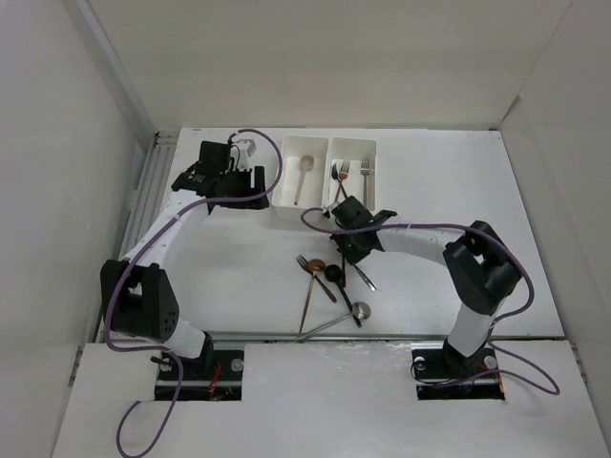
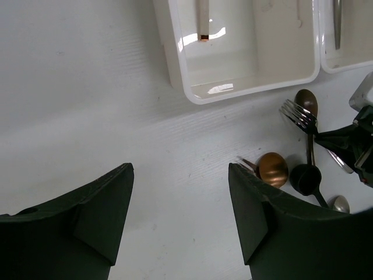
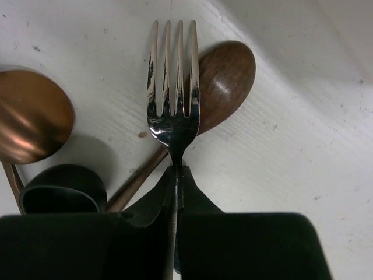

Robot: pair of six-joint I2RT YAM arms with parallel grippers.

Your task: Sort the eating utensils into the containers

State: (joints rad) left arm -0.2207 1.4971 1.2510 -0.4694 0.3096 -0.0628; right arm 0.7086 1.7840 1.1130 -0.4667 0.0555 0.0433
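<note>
Now, right pincer [image 3: 176, 175]: we see it clenched on the neck of a silver fork [image 3: 173, 87], both fingers pressed flat against the metal.
Silver fork: its tines point away from the wrist camera and lie across the bowl of a brown spoon [image 3: 224, 79]. We cannot tell whether fork and spoon touch.
Left pincer [image 2: 180, 192]: released, with the fingers spread wide and nothing between them. It hangs over bare desk [image 1: 458, 191], just left of the left bin [image 1: 298, 212].
Left bin: we count one pale-handled spoon [image 1: 304, 170] inside, lying lengthwise with its bowl toward the far wall.
Right bin [image 1: 376, 162]: it stands against the left bin, long sides together. Inside lie a darker fork [image 1: 341, 173] and a lighter fork [image 1: 365, 172], side by side, tines toward the far end.
Right arm: from above we see it reach in from the right, with its wrist just in front of the right bin's near wall.
Pile: the loose utensils lie on the desk in front of the bins, between the two arms. Beside the brown spoon we find a copper spoon [image 3: 32, 116] and a black spoon [image 3: 64, 189], bowls close together.
Beside the copper spoon: a copper fork [image 1: 304, 260], and nearer the bases a silver spoon [image 1: 360, 310], their handles crossing the others.
</note>
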